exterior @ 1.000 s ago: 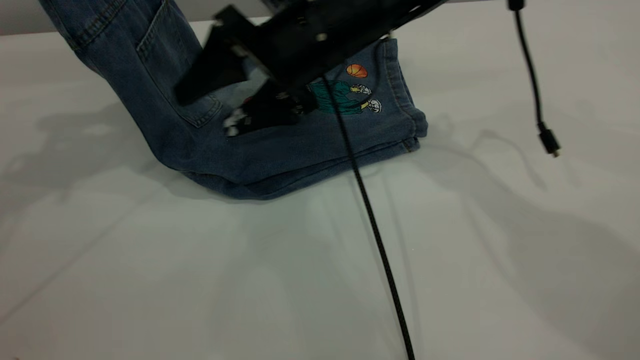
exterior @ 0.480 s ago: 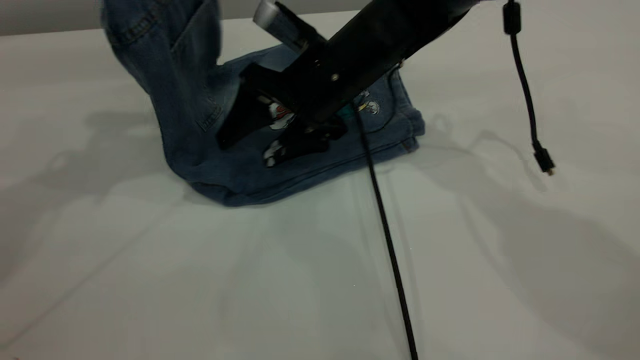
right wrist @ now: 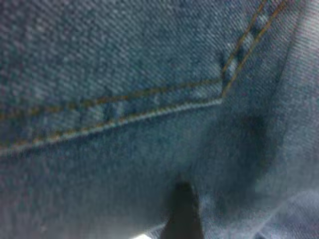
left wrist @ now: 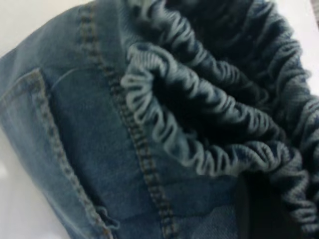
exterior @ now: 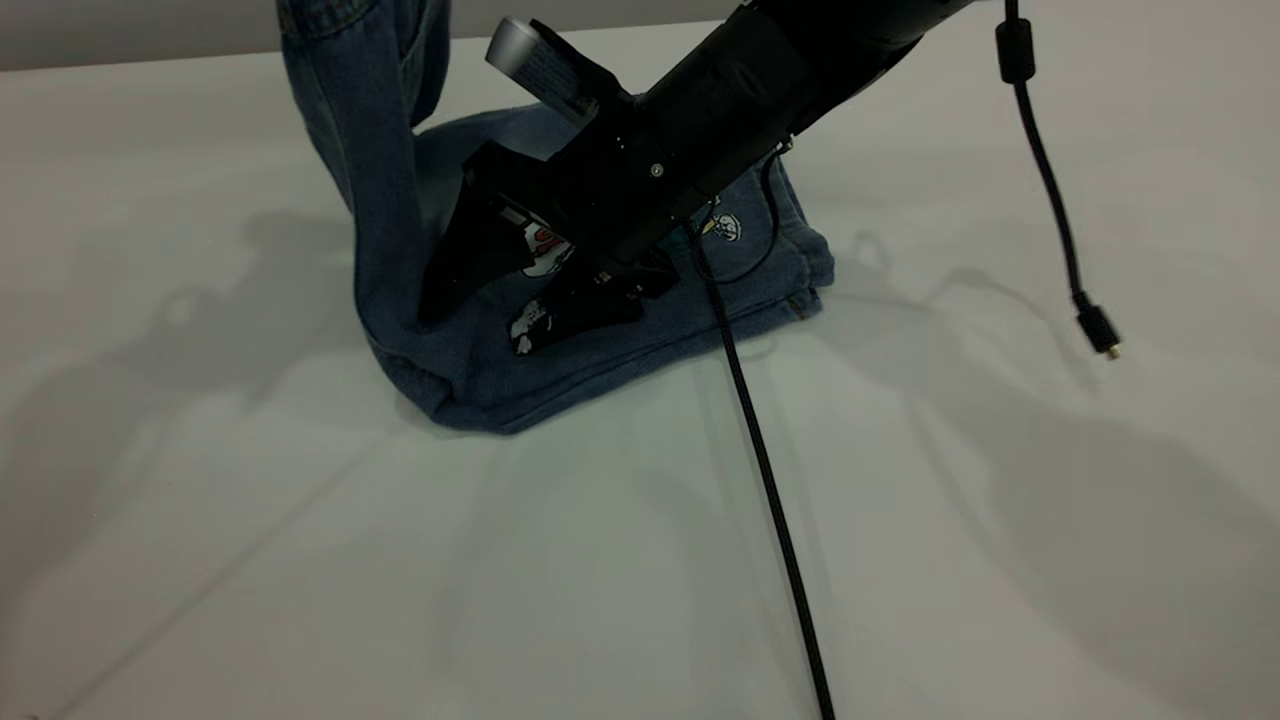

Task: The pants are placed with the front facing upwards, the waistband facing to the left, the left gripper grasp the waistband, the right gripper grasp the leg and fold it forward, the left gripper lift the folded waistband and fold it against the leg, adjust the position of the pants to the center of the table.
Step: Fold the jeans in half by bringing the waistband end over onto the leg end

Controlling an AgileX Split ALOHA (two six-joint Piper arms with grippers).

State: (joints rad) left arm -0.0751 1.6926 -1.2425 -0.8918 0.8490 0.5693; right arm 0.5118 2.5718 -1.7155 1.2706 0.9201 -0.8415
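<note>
The blue denim pants (exterior: 620, 345) lie folded on the white table (exterior: 560, 580), cartoon print up. Their waistband end (exterior: 370, 120) rises steeply and leaves the top of the exterior view. The ruched waistband (left wrist: 199, 99) fills the left wrist view, and my left gripper (left wrist: 249, 214) is shut on it, with one dark finger showing against the gathers. My right gripper (exterior: 500, 300) reaches down from the upper right. It is open, its fingers spread on the flat leg part beside the print. Denim seams (right wrist: 149, 107) fill the right wrist view.
A black cable (exterior: 770, 500) runs from the right arm across the table to the near edge. A second cable with a plug (exterior: 1097, 328) dangles at the right. Bare tabletop lies in front of and to both sides of the pants.
The lifted waistband part has swung right, standing more upright over the folded legs. My right gripper has come down onto the leg. The fold's left edge has shifted right.
</note>
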